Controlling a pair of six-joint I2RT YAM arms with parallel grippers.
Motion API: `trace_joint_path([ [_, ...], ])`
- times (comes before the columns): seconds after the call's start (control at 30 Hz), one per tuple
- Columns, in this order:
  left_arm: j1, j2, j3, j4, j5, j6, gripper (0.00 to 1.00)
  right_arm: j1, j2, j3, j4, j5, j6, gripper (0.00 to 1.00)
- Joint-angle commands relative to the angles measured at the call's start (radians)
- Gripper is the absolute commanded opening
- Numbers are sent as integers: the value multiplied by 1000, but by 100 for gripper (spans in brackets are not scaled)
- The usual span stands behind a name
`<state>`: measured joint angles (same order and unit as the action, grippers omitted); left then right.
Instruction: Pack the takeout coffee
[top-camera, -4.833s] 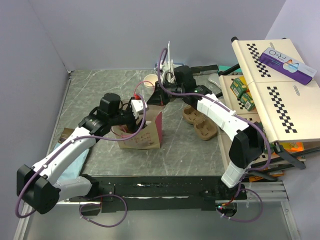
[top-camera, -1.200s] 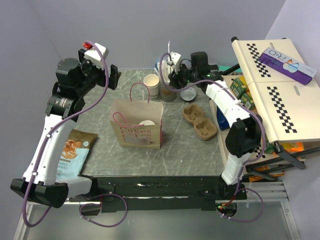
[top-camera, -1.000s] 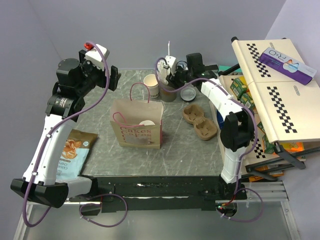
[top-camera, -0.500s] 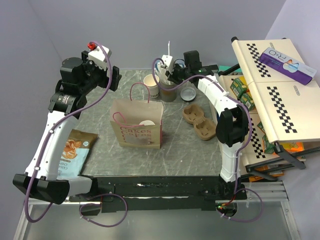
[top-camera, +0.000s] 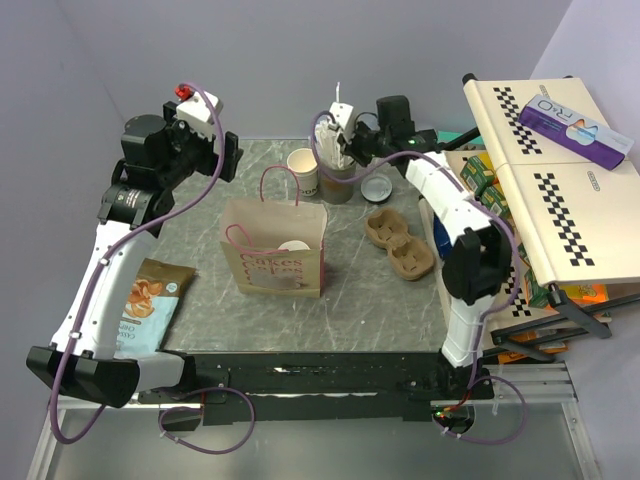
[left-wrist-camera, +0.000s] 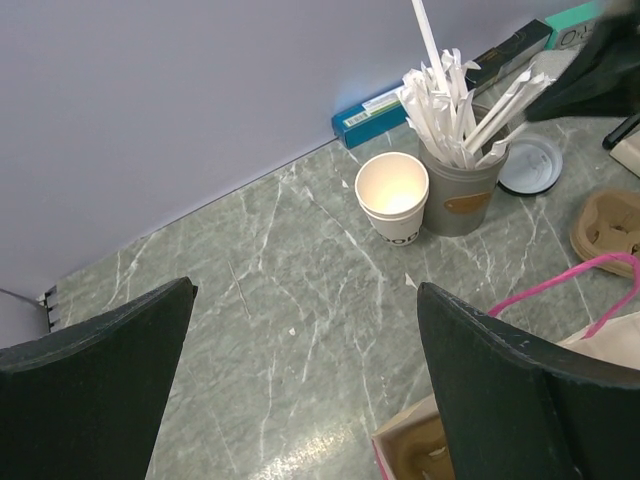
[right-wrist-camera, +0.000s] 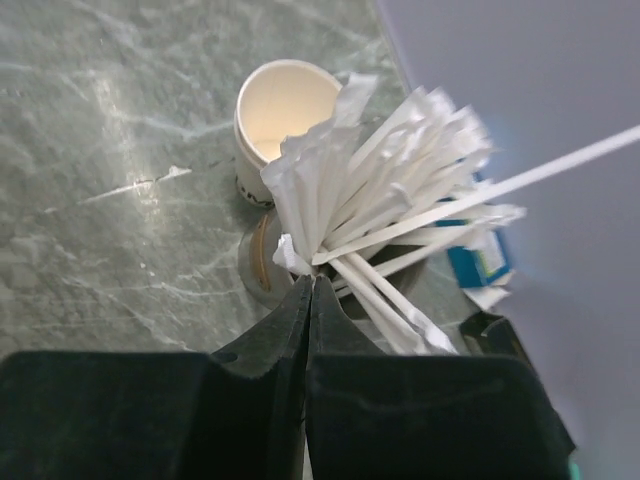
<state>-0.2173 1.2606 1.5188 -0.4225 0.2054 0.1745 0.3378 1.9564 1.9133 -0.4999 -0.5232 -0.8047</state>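
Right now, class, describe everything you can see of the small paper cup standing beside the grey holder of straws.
The paper cup is small, off-white outside, tan inside, with a rolled rim and dark print near its base. It stands upright, lidless and empty on the grey marbled table, close beside the grey straw holder; contact is unclear. Nothing else touches it.

Lilac walls (top-camera: 200, 60); grey marbled tabletop (top-camera: 370, 290), evenly lit.

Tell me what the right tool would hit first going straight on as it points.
Probably the wrapped straws in the grey cup, just ahead of the shut right tool; the paper cup stands beyond them.
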Motion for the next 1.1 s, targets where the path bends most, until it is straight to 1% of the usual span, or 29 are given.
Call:
trace_joint_path([
  [0.0, 6, -29, -22, 59, 3, -13, 100, 0, -200, -14, 50, -8, 56, 0],
  [0.17, 6, -24, -26, 82, -26, -24, 99, 1, -296, 53, 15, -9, 134, 0],
  [0.27, 6, -13, -19, 96, -67, -30, 100, 1, -352, 93, 12, -23, 203, 0],
  [0.4, 4, -6, -28, 116, -103, -33, 100, -2, -421, 179, 12, -84, 357, 0],
  [0.5, 6, -6, -39, 126, -129, -38, 100, 0, -456, 237, 20, -194, 476, 0],
  [0.53, 4, -7, -45, 129, -145, -41, 99, 1, -465, 243, 30, -266, 508, 0],
  [0.57, 6, -4, -46, 136, -156, -47, 99, 0, -476, 243, 67, -297, 592, 0],
  [0.63, 6, -6, -52, 145, -176, -59, 99, 3, -501, 236, 110, -394, 683, 0],
  [0.67, 7, -7, -54, 148, -191, -61, 99, 1, -504, 233, 129, -437, 776, 0],
  [0.7, 9, -7, -55, 149, -201, -66, 99, 3, -502, 222, 165, -478, 829, 0],
  [0.77, 15, -10, -57, 152, -202, -72, 99, 20, -488, 216, 153, -576, 883, 0],
  [0.87, 30, -18, -57, 156, -202, -78, 99, 55, -479, 144, 109, -635, 872, 0],
  [0.93, 36, -20, -58, 153, -202, -81, 99, 98, -476, 116, 49, -614, 828, 0],
  [0.97, 41, -26, -58, 153, -202, -82, 99, 121, -467, 107, 23, -600, 756, 0],
  [1.0, 42, -27, -60, 149, -201, -82, 99, 141, -461, 107, -14, -557, 719, 0],
  [1.03, 42, -30, -60, 148, -202, -82, 99, 162, -452, 112, -87, -531, 676, 0],
  [1.07, 44, -35, -62, 146, -202, -81, 99, 206, -438, 115, -121, -514, 594, 0],
])
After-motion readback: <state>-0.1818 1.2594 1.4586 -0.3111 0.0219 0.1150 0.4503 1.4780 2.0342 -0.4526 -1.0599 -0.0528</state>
